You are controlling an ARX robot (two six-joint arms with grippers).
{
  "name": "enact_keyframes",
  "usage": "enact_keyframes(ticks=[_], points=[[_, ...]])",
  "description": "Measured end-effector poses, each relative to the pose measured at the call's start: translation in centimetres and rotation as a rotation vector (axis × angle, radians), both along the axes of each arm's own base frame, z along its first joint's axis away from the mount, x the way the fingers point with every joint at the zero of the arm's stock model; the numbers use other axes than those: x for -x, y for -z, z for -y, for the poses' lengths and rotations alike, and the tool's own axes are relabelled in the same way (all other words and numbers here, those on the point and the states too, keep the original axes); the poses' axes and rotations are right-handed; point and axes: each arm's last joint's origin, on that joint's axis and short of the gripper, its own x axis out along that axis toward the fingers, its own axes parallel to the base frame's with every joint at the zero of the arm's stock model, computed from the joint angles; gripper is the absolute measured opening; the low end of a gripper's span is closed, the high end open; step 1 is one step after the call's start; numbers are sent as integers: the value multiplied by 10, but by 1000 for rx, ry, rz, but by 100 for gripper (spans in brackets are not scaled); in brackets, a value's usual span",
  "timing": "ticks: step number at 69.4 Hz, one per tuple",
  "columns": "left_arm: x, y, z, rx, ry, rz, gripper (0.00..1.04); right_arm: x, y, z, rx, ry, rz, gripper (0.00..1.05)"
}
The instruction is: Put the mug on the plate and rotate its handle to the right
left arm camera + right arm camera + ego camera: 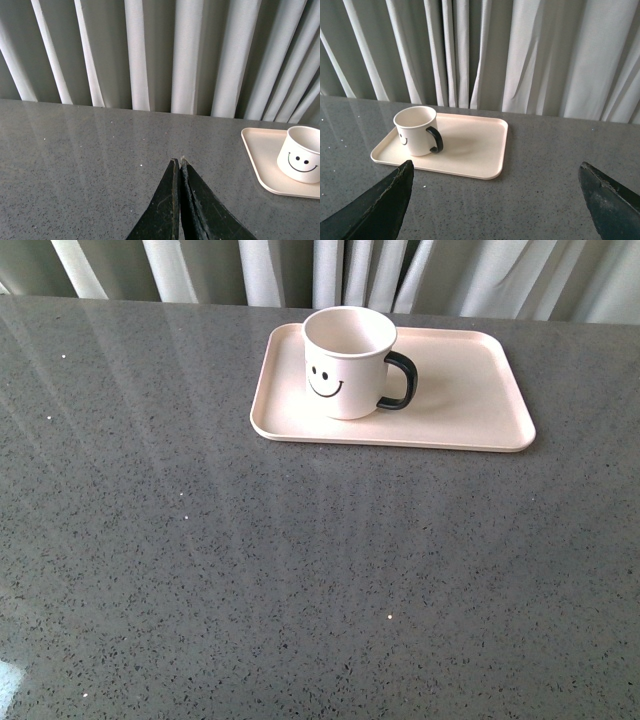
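The white mug (pixel 346 362) with a black smiley face stands upright on the left part of the pale pink plate (pixel 470 400). Its black handle (pixel 399 381) points right in the front view. Neither arm shows in the front view. In the left wrist view my left gripper (pixel 178 161) is shut and empty above the bare table, with the mug (pixel 300 154) and the plate's corner (pixel 260 150) well off to one side. In the right wrist view my right gripper (pixel 496 167) is open wide and empty, pulled back from the plate (pixel 475 145), the mug (pixel 416 130) and its handle (pixel 436 140).
The grey speckled table (pixel 250 570) stretches wide in front of and left of the plate. Pale pleated curtains (pixel 330 270) hang just behind the table's far edge.
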Motion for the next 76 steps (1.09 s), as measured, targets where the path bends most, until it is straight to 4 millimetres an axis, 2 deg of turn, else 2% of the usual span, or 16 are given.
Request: enact_keyframes(ticks=[39, 48, 63, 76], points=[[13, 0, 0, 0, 0, 2, 1, 0, 0, 0, 0, 0, 0, 96], [23, 4, 0, 0, 0, -15, 1, 0, 0, 0, 0, 0, 0, 96], [23, 4, 0, 0, -1, -16, 2, 0, 0, 0, 0, 0, 0, 96], [23, 4, 0, 0, 0, -16, 35, 0, 0, 0, 0, 0, 0, 96]])
